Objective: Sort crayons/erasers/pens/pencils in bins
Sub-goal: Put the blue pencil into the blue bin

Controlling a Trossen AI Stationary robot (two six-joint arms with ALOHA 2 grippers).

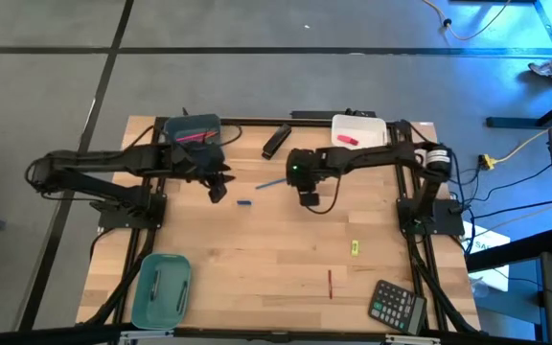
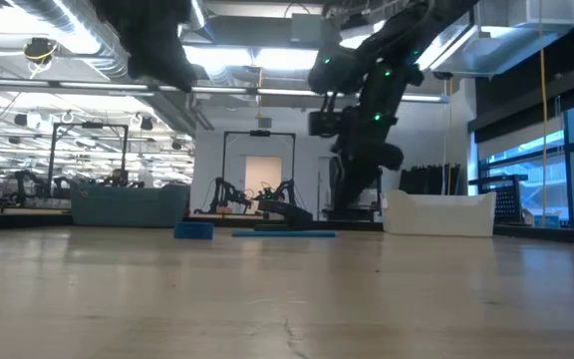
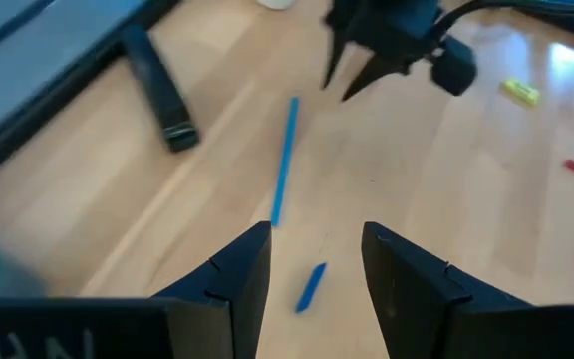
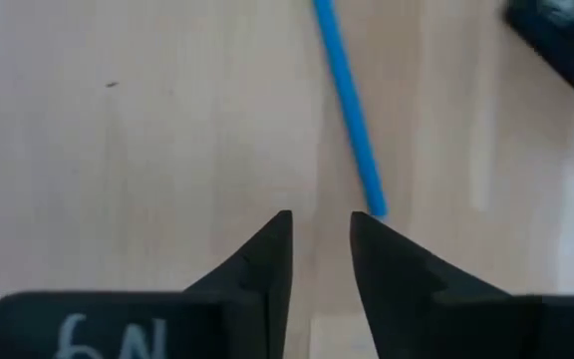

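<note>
Close under my right gripper (image 4: 321, 239) lies bare table (image 4: 147, 130), and its two dark fingers stand slightly apart with nothing between them. Just beyond the tips runs the blue pencil (image 4: 349, 110), lying flat on the wood and untouched. From above, that pencil (image 1: 271, 183) sits mid-table, just beside my right gripper (image 1: 309, 198), with a short blue piece (image 1: 244, 203) a little nearer my left arm. My left gripper (image 3: 315, 261) hovers high to the left of that short blue piece (image 3: 311, 287), its fingers spread and empty. Behind it stands the blue-grey bin (image 1: 194, 134), holding a pink-red stick. The white bin (image 1: 372, 128) at the far edge carries a pink eraser (image 1: 347, 140). The teal bin (image 1: 161, 289) near the front corner holds dark pens. A thin dark red pen (image 1: 330, 283) and a yellow piece (image 1: 356, 248) lie loose on the wood.
</note>
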